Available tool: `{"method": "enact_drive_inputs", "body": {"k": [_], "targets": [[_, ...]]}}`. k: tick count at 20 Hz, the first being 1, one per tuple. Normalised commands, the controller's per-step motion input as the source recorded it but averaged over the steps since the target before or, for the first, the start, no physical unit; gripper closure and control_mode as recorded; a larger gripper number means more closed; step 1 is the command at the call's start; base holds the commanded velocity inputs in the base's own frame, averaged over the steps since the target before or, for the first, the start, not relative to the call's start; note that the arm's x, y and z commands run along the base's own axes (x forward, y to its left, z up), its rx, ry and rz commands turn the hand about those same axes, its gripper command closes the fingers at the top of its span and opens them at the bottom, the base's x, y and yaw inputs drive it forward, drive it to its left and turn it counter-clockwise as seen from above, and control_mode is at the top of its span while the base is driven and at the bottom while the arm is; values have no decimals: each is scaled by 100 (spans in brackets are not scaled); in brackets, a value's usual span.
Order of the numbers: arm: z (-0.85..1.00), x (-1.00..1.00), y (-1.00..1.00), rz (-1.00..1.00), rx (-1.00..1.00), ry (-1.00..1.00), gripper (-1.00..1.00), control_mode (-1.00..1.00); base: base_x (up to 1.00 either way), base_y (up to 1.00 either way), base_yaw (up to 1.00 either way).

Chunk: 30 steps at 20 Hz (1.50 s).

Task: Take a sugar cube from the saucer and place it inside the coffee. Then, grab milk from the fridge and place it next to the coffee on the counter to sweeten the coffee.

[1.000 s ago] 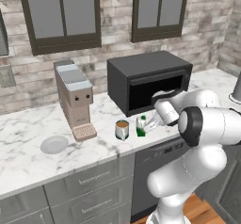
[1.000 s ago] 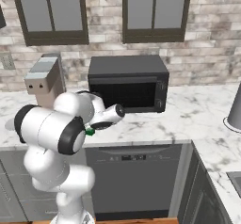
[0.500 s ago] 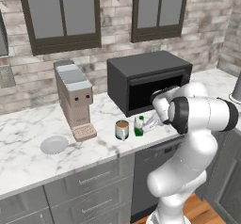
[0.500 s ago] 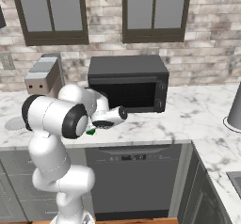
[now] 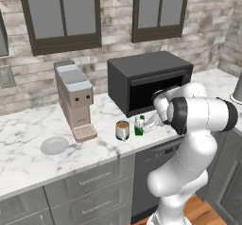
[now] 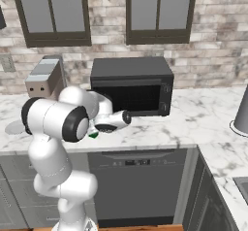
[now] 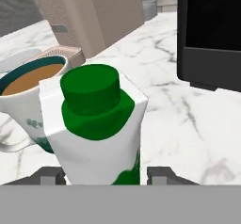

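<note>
Hand view puts the milk carton (image 7: 96, 133) right in front of the lens, standing upright on the white marble surface (image 7: 188, 119), its long axis vertical and its round green cap (image 7: 92, 89) pointing straight up. The carton sits between the two dark fingertips (image 7: 162, 175) of the tool (image 7: 106, 177), which show low on either side of its base. A sliver of space seems to separate each tip from the carton's walls, so the jaws look slack around it, though I cannot tell for sure whether they have fully let go.

Just to the carton's left in this view stands the mug (image 7: 26, 103) of brown coffee, close beside it, with no clear gap between them. Behind them rises the beige coffee machine (image 7: 89, 16), and the black microwave (image 7: 209, 35) fills the upper right.

From the left base view, the carton (image 5: 139, 125) stands just right of the mug (image 5: 122, 130), near the surface's front edge, in front of the microwave (image 5: 146, 80). The tool (image 5: 147, 126) reaches it from the right. The saucer (image 5: 54, 145) lies well apart to the left, beyond the coffee machine (image 5: 74, 99).
</note>
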Motion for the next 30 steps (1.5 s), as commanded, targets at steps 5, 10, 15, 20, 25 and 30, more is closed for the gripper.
{"method": "enact_drive_inputs", "body": {"k": [5, 10, 15, 20, 25, 30], "targets": [[0, 0, 0, 0, 0, 0, -100, -100, 0, 0, 0], [0, 0, -4, 0, 0, -1, -100, -100, 0, 0, 0], [0, 0, -16, 0, 0, -3, -100, -100, 0, 0, 0], [0, 0, -23, 0, 0, -6, -100, -100, 0, 0, 0], [0, -5, -18, 0, 0, -8, -100, -100, 0, 0, 0], [0, -20, -19, 0, 0, -11, -100, -100, 0, 0, 0]]}}
